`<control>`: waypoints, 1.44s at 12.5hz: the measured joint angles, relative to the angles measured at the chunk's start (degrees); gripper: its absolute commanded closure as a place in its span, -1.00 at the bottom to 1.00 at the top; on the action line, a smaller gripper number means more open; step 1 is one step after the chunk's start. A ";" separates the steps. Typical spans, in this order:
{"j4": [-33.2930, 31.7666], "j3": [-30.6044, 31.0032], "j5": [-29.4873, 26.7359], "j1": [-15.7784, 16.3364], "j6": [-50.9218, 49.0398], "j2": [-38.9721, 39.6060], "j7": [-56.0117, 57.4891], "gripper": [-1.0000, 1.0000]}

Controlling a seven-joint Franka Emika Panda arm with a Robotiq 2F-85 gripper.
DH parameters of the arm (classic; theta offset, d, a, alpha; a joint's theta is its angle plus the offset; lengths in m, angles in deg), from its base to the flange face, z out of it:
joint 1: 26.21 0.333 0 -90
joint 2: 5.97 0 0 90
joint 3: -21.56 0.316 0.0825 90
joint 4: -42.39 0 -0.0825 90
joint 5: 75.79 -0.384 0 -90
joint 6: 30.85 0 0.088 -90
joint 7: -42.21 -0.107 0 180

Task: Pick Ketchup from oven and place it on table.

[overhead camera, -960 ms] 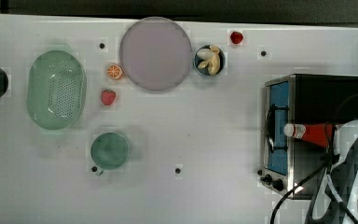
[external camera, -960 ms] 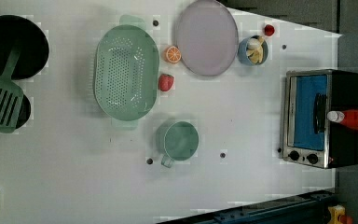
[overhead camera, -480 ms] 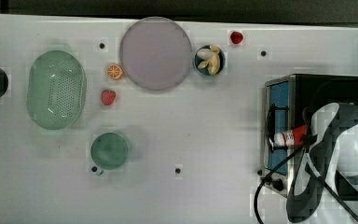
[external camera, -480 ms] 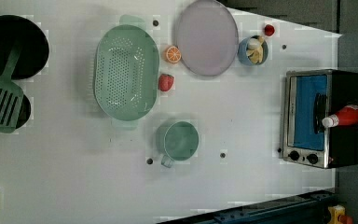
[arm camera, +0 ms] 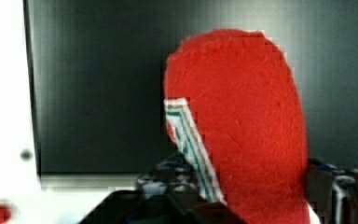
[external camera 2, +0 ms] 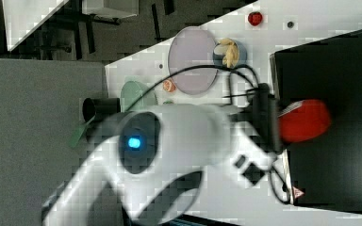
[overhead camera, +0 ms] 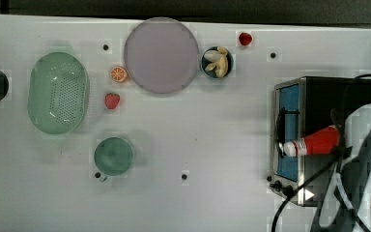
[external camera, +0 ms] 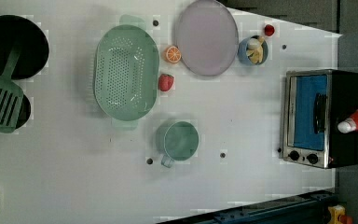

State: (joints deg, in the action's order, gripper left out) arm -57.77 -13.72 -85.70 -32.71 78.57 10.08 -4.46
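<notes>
The table [overhead camera: 232, 145] spreads wide and white, with a plate [overhead camera: 161, 54], a colander [overhead camera: 58, 93] and a cup [overhead camera: 113, 155] well apart from the work.

At the top view's right stands the oven [overhead camera: 319, 96], door shut.

The arm [external camera 2: 169, 150] reaches over the oven's black top.

The ketchup [overhead camera: 314, 143] lies tilted above that top, white cap out over the door side; in the wrist view its red body [arm camera: 242, 130] looms close against the black surface.

The gripper [overhead camera: 340, 145] appears clenched on the ketchup's rear end, though its fingers are hidden behind bottle and arm.

I judge the step in hand to be the lift off the oven. Next comes a carry across to bare table, clear of the cup, then a lowering before release.
</notes>
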 measured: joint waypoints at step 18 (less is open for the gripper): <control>-28.31 25.73 11.25 15.01 28.45 1.89 0.07 -0.26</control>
State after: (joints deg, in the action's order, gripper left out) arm -86.08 12.01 -74.45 -17.70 107.02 11.97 -4.39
